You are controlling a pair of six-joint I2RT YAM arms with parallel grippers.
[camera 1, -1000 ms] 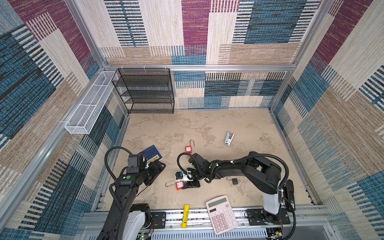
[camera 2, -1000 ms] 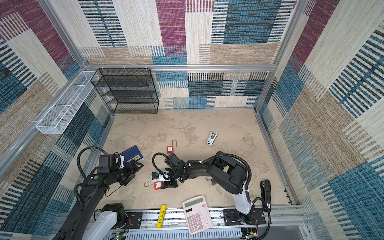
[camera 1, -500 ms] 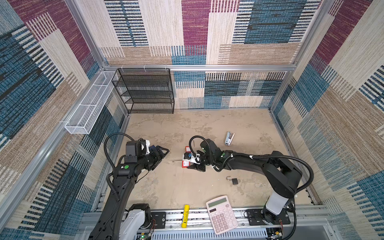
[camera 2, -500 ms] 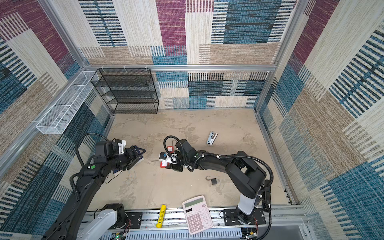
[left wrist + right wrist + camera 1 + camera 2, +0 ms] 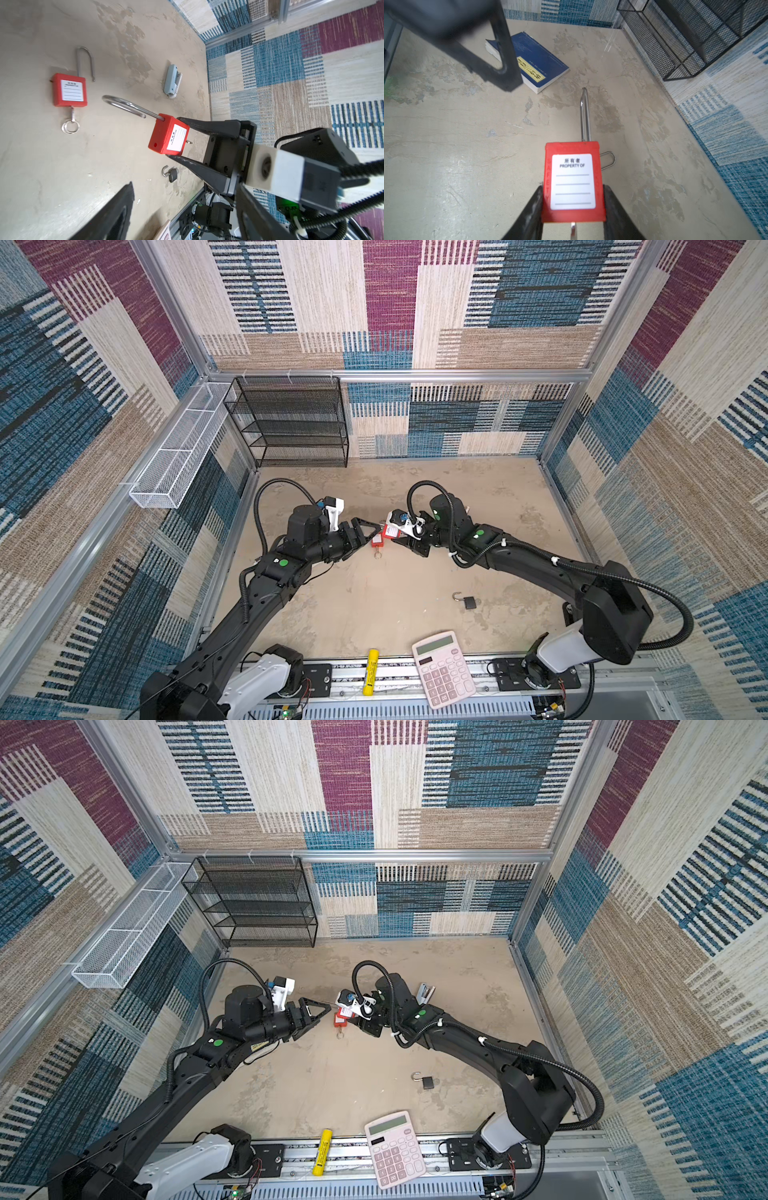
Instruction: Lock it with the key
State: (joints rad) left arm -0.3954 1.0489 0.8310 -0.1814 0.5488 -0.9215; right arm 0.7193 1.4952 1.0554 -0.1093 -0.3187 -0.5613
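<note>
My right gripper (image 5: pixel 573 187) is shut on the body of a red padlock (image 5: pixel 572 180) with a white label, held above the floor. Its steel shackle (image 5: pixel 585 116) is open and points away from the gripper. A short metal key stub (image 5: pixel 573 227) juts from the padlock's underside between the fingers. My left gripper (image 5: pixel 372 536) is open and empty, its tips just left of the held padlock (image 5: pixel 390 531). A second red padlock (image 5: pixel 69 90) lies on the floor with an open shackle, a key (image 5: pixel 72 113) and its ring (image 5: pixel 70 126).
On the floor lie a small dark padlock (image 5: pixel 469 601), a grey stapler (image 5: pixel 171 82) and a blue book (image 5: pixel 529 62). A pink calculator (image 5: pixel 442 668) and a yellow marker (image 5: pixel 370 672) rest at the front rail. A black wire rack (image 5: pixel 291 423) and a white basket (image 5: pixel 178 448) stand at the back left.
My right gripper has carried the red padlock up from the front floor toward the middle. My left gripper has swung from near the book over to meet it.
</note>
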